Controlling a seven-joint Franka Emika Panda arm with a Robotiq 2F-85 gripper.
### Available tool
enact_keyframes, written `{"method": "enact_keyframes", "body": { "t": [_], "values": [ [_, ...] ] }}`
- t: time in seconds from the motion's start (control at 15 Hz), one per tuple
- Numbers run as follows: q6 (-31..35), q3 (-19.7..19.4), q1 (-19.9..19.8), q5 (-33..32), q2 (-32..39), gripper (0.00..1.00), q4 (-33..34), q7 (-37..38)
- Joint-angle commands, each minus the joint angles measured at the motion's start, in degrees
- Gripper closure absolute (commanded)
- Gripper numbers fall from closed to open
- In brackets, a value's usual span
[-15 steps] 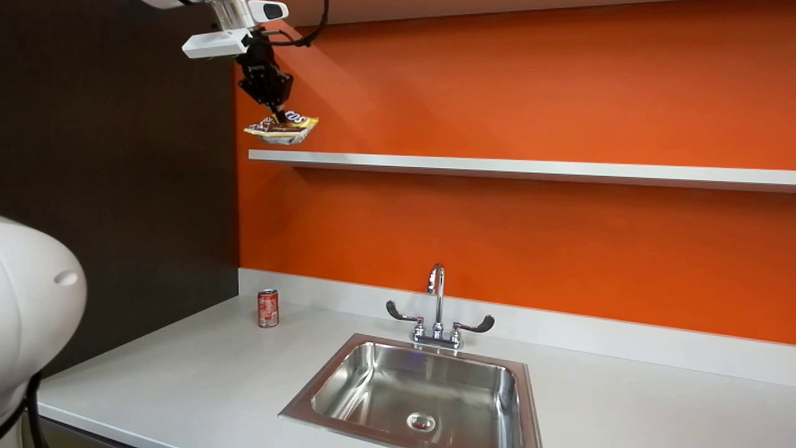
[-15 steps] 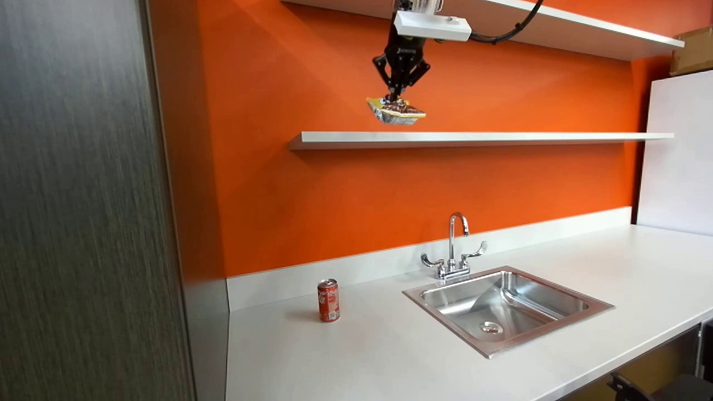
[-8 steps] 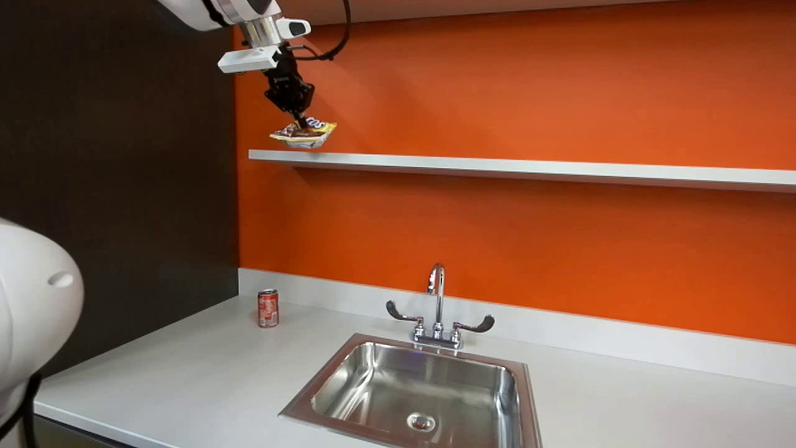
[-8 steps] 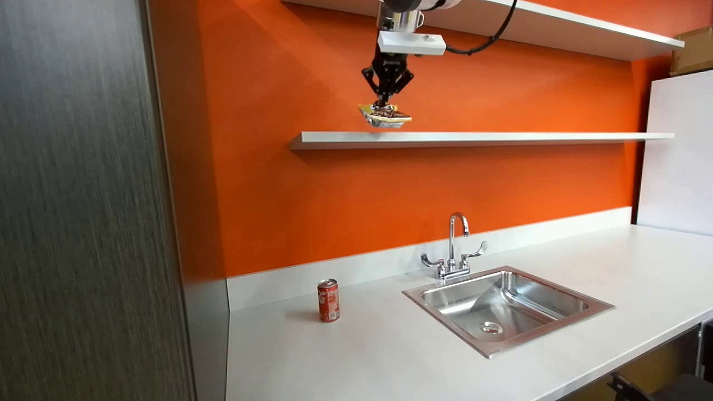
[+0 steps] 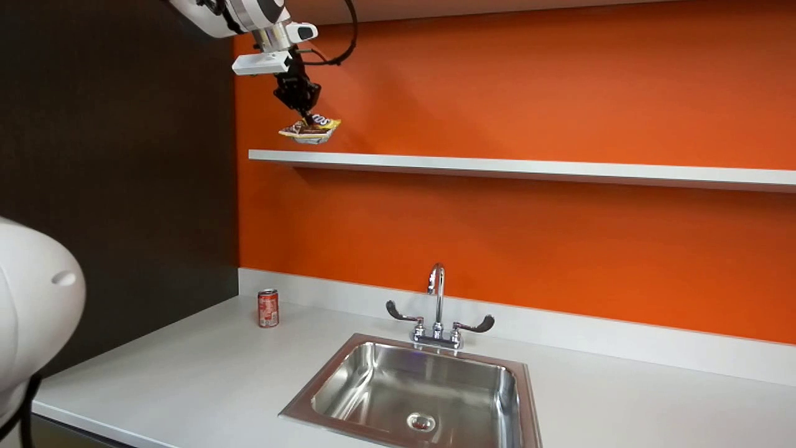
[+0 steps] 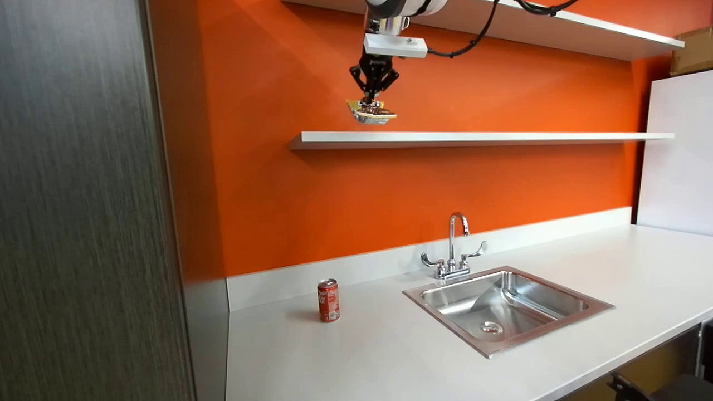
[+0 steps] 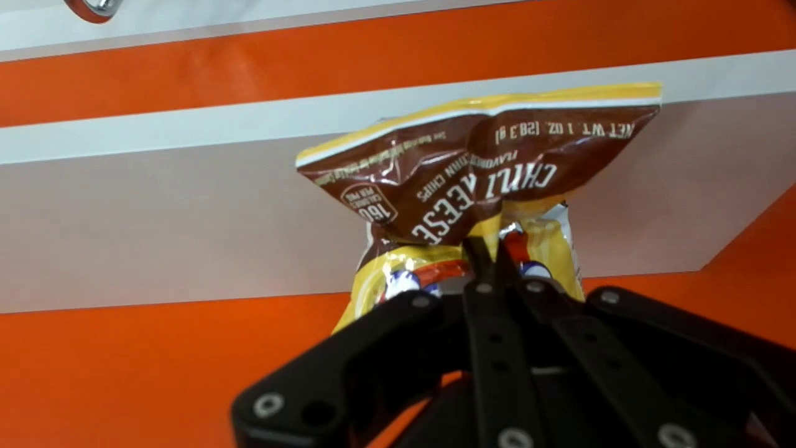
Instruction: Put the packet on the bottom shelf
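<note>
The packet (image 5: pixel 313 132) is brown and yellow with red and white print. It hangs roughly level, pinched near its middle and folded up at the sides. It also shows in an exterior view (image 6: pixel 372 115) and in the wrist view (image 7: pixel 528 143). My gripper (image 5: pixel 307 117), also in the wrist view (image 7: pixel 488 246), points down and is shut on the packet. The bottom shelf (image 5: pixel 497 165) is a long pale board on the orange wall. In both exterior views the packet shows just above the shelf's front edge, near its left end, apart from it. In the wrist view it overlaps the shelf top (image 7: pixel 186 224).
An upper shelf (image 6: pixel 590 33) lies above, behind the arm. A dark panel (image 5: pixel 124 155) stands left of the shelf's end. Below are a countertop (image 5: pixel 186 373) with a red can (image 5: pixel 268 308), a steel sink (image 5: pixel 528 404) and a faucet (image 5: pixel 439 305).
My gripper and the packet have moved inward toward the wall, rightward in an exterior view and leftward in an exterior view. They dipped, then rose slightly. The packet stays gripped.
</note>
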Motion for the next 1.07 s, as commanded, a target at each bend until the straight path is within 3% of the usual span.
{"method": "enact_keyframes", "body": {
  "t": [0.0, 0.6, 0.67, 0.8, 1.0],
  "values": [
    [-1.1, -1.0, 1.4, -1.7, 4.5, 1.00, 6.0, 0.5],
    [-1.7, -4.0, 3.3, -1.5, 11.0, 1.00, 10.7, 0.1],
    [-1.7, -4.4, 3.4, -1.4, 11.3, 0.74, 11.0, 0.1],
    [-2.0, -5.0, 3.8, -1.6, 11.4, 0.67, 11.5, 0.3],
    [-1.9, -4.8, 3.5, -2.0, 10.8, 0.42, 11.0, 0.8]
  ]
}}
